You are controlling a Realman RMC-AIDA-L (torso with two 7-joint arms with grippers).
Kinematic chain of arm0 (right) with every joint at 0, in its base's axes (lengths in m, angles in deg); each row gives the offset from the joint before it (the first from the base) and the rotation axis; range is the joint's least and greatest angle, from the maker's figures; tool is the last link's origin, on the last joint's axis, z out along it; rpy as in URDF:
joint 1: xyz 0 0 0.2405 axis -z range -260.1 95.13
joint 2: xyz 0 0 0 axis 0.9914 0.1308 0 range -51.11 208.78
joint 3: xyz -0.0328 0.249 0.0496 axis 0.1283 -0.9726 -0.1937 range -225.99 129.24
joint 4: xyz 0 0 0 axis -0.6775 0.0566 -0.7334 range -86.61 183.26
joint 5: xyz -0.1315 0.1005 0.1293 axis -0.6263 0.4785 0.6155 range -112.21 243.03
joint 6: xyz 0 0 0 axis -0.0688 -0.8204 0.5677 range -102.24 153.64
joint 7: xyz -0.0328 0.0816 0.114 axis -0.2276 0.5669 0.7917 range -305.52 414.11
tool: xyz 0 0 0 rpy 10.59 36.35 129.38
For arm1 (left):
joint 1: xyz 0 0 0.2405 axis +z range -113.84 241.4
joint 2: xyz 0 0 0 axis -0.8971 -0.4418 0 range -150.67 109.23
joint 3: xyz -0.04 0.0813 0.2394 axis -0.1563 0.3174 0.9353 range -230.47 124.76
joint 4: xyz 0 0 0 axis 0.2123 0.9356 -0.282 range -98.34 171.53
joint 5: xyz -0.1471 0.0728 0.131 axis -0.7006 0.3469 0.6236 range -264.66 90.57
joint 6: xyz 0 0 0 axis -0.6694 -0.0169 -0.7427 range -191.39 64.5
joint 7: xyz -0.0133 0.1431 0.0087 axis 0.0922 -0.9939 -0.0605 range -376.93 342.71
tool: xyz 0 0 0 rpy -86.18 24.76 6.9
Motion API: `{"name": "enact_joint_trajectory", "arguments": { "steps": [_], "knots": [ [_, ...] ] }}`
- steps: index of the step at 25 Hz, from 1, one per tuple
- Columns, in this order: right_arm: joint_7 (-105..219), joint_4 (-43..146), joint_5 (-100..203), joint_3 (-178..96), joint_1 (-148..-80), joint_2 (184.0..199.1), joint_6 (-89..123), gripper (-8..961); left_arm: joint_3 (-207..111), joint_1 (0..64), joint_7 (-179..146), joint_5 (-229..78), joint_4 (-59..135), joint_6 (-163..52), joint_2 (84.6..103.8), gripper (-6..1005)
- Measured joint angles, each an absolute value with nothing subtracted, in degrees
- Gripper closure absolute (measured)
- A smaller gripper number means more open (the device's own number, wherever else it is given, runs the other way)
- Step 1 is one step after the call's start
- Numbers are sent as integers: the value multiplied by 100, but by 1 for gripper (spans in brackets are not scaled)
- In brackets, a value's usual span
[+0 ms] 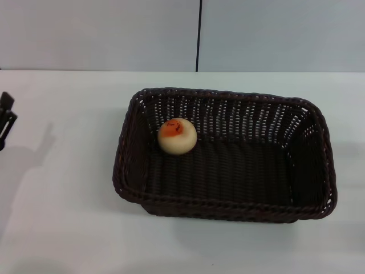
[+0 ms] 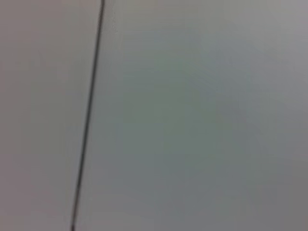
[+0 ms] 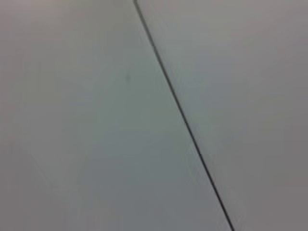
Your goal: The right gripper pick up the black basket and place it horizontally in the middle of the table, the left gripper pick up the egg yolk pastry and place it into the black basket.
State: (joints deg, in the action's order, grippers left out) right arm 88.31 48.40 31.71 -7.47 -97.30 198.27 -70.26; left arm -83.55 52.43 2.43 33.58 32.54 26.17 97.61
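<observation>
The black basket (image 1: 225,154) lies lengthwise across the middle of the white table (image 1: 63,217) in the head view. The egg yolk pastry (image 1: 177,136) sits inside it, at the back left of its floor, orange-red top up. My left gripper (image 1: 5,123) shows only as a black tip at the far left edge, well away from the basket, above the table. My right gripper is out of view. Both wrist views show only a grey wall with a thin dark seam.
A grey wall with a vertical dark seam (image 1: 198,34) runs behind the table. White tabletop surrounds the basket on all sides.
</observation>
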Motion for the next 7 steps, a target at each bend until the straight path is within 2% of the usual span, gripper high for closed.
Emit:
{"name": "enact_joint_trajectory", "arguments": {
  "steps": [7],
  "knots": [
    [8770,4835,3134,-738,-9774,19816,-6926,156,-8426,5339,238,3363,3224,2612,9764,155]
  ]
}}
